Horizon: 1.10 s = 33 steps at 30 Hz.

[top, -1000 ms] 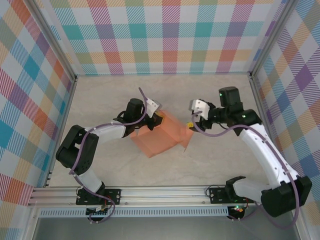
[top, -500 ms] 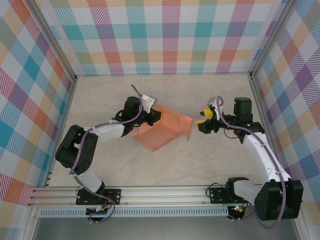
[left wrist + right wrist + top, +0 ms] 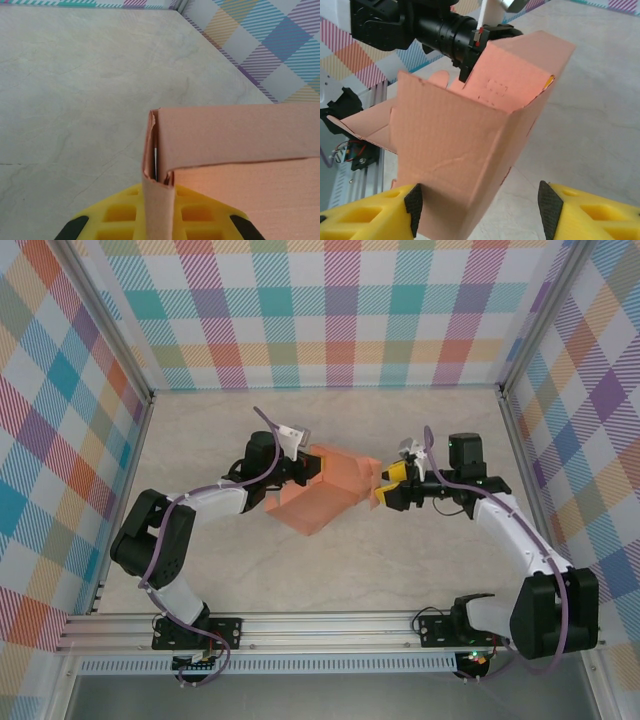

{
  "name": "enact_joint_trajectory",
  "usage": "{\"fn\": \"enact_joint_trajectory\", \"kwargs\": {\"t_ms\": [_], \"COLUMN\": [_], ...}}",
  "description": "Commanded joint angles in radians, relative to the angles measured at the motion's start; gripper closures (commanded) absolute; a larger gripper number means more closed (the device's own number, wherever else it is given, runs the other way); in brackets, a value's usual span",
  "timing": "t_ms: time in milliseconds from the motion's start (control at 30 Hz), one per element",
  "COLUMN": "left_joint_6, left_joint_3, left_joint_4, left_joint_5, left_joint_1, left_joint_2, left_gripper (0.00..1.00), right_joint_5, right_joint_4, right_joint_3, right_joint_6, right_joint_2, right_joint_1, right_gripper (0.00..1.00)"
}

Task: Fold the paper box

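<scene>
I have the left gripper (image 3: 308,469) pressed shut on a thin upright wall of the paper box (image 3: 325,498), with the card edge rising straight out from between its fingers (image 3: 200,220), so that side is my anchor. The right gripper (image 3: 480,210) stands spread, and a folded corner of the box sits between its pads (image 3: 413,206). One pad is touching or just beside the broad panel, and the other is apart from the card, with bare table (image 3: 600,115) beyond it. I judge the step in hand is squaring this corner. To do it well I want the crease centred between the pads before I close, and I want to close slowly, because this thin card will buckle rather than fold if I catch it off the crease. The left pinch should hold firm without pulling, or the wall may tear at its notch
</scene>
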Motion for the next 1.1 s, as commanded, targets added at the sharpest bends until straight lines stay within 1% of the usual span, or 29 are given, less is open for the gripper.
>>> {"fn": "enact_joint_trajectory", "kwargs": {"t_ms": [0,67,133,200,233,267,333,400,467,500,633,800,900,1067], "left_joint_6": [-0.026,-0.027,-0.035,-0.042,-0.042,-0.044,-0.053,-0.059,-0.054,-0.054,-0.071,-0.086,-0.092,-0.083], "left_joint_3": [-0.010,-0.005,-0.002,-0.008,-0.010,-0.010,-0.012,-0.020,-0.029,-0.029,-0.030,-0.036,-0.043,-0.064], "left_joint_4": [0.047,0.034,0.025,0.024,0.023,0.017,-0.007,-0.012,-0.007,-0.009,-0.012,-0.017,-0.019,0.005], "left_joint_5": [-0.008,-0.017,-0.041,-0.070,-0.083,-0.101,-0.153,-0.211,-0.252,-0.266,-0.300,-0.346,-0.375,-0.390], "left_joint_1": [0.003,0.003,0.003,0.001,-0.001,-0.001,-0.004,-0.012,-0.022,-0.026,-0.038,-0.048,-0.057,-0.061], "left_joint_2": [0.003,0.007,0.003,0.001,0.002,0.001,-0.007,-0.017,-0.022,-0.023,-0.024,-0.024,-0.027,-0.026], "left_gripper": [1.00,1.00,1.00,1.00,1.00,1.00,1.00,1.00,1.00,1.00,1.00,1.00,1.00,1.00], "right_joint_5": [-0.045,-0.033,-0.005,0.042,0.078,0.149,0.300,0.487,0.602,0.627,0.638,0.704,0.722,0.745], "right_joint_4": [0.059,0.102,0.141,0.160,0.175,0.210,0.327,0.408,0.419,0.423,0.402,0.376,0.351,0.355], "right_joint_3": [0.035,0.034,0.040,0.051,0.052,0.046,0.013,-0.009,-0.005,-0.002,0.029,0.060,0.090,0.111], "right_joint_6": [0.027,0.057,0.093,0.109,0.120,0.154,0.270,0.413,0.479,0.484,0.462,0.455,0.432,0.426], "right_joint_2": [0.027,0.038,0.048,0.060,0.065,0.067,0.067,0.071,0.086,0.097,0.147,0.195,0.228,0.238], "right_joint_1": [0.032,0.056,0.082,0.116,0.133,0.154,0.183,0.211,0.234,0.247,0.285,0.316,0.340,0.341], "right_gripper": [0.37,0.38,0.42,0.46,0.45,0.45,0.43,0.42,0.42,0.42,0.42,0.47,0.48,0.48]}}
